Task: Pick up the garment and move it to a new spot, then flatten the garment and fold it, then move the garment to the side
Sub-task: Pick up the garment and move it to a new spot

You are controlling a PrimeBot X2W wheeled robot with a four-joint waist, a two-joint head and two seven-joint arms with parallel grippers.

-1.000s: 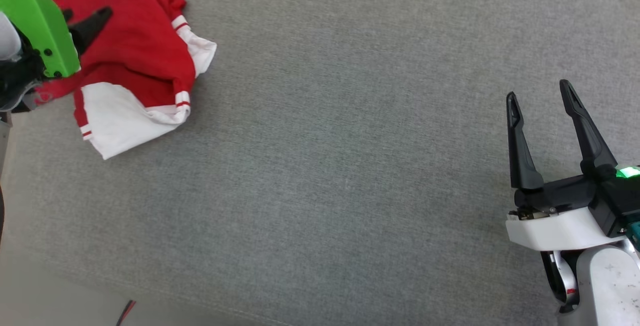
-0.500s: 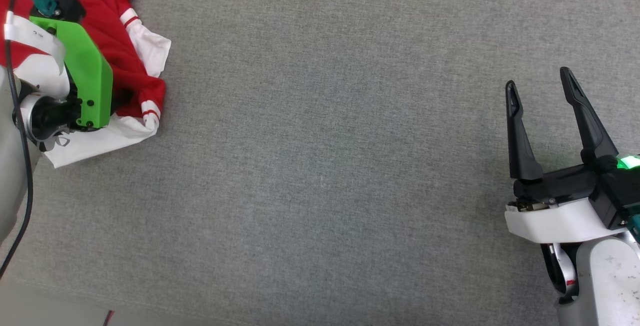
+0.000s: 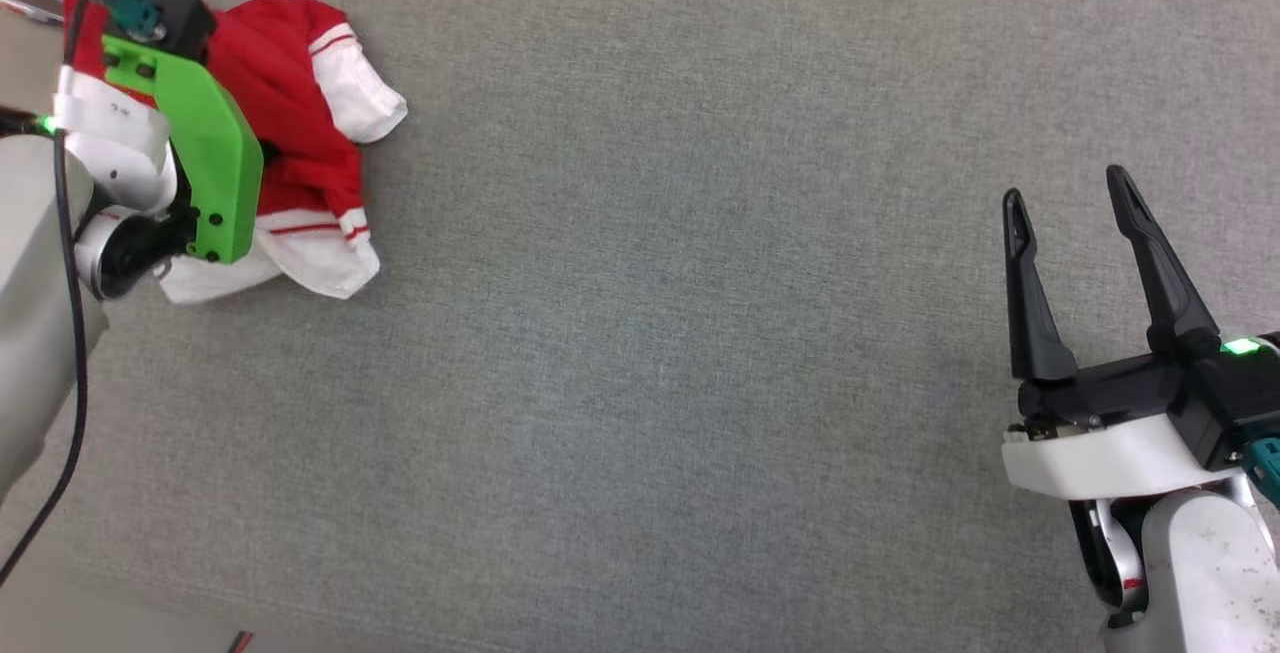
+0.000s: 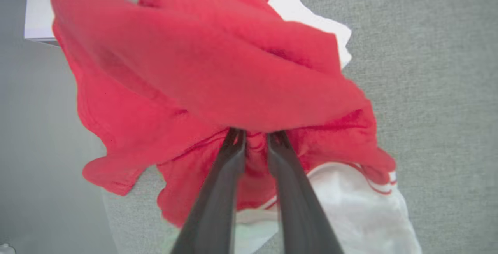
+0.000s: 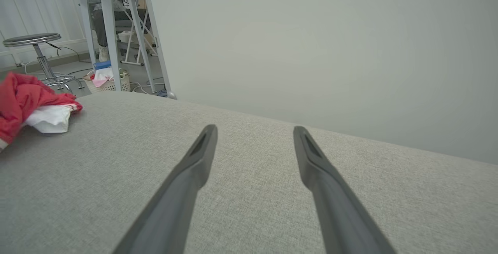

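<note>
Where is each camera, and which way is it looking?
Head view: on the head, looking down at the grey table; shows the left arm over the shirt and the open right gripper.
Left wrist view: on the left wrist, looking along the left gripper, closed on the shirt.
Right wrist view: on the right wrist, looking low across the table toward a wall; its own fingers spread.
Shared: all three show the shirt and table.

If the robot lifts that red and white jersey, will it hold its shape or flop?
Probably flops: the garment lies crumpled in soft folds, draping over the left gripper, whose jaws pinch one fold. Likely light, since that narrow pinch bunches it up. The white sleeve will probably dangle and drag on the grey surface.
</note>
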